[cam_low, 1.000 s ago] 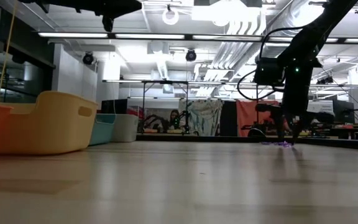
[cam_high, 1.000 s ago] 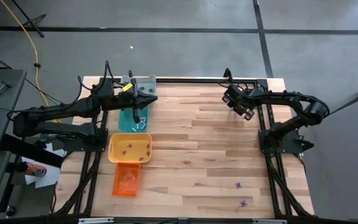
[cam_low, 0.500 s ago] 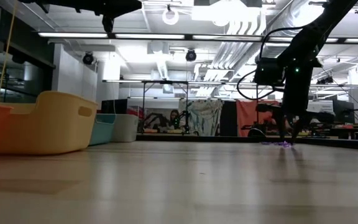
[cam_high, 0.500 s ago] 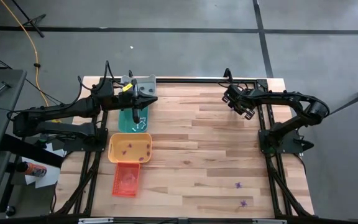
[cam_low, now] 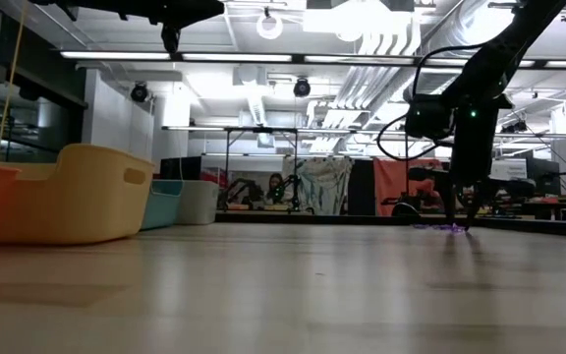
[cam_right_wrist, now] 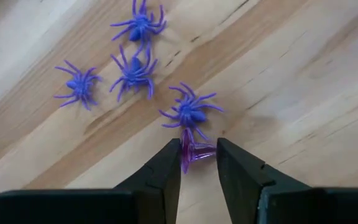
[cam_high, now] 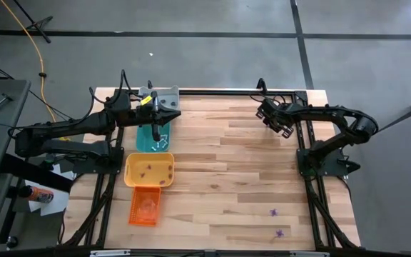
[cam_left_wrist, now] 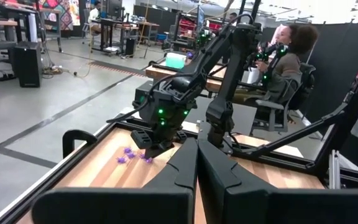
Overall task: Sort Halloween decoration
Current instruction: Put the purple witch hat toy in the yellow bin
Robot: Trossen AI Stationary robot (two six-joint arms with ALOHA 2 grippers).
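The right gripper (cam_right_wrist: 196,163) is down at the far right corner of the wooden table (cam_high: 241,178), its two dark fingers (cam_right_wrist: 164,168) closing around a small purple trinket (cam_right_wrist: 190,151) that sits upright between them just above the boards. Four purple spiders (cam_right_wrist: 189,109) lie on the wood right beside the fingertips, one almost touching the upright piece and the other three a little farther on. In the high view, two more purple trinkets (cam_high: 273,212) rest well apart from this cluster, near the table's front right edge. The left gripper (cam_high: 157,130) hangs above the teal tray (cam_high: 150,139) with its fingers pressed together and nothing between them. Along the left side stand the grey tray (cam_high: 170,95), the teal tray, the yellow tray (cam_high: 149,170) with several small purple pieces in it, and the orange tray (cam_high: 145,205). A seated person (cam_left_wrist: 286,59) shows beyond the table in the left wrist view.
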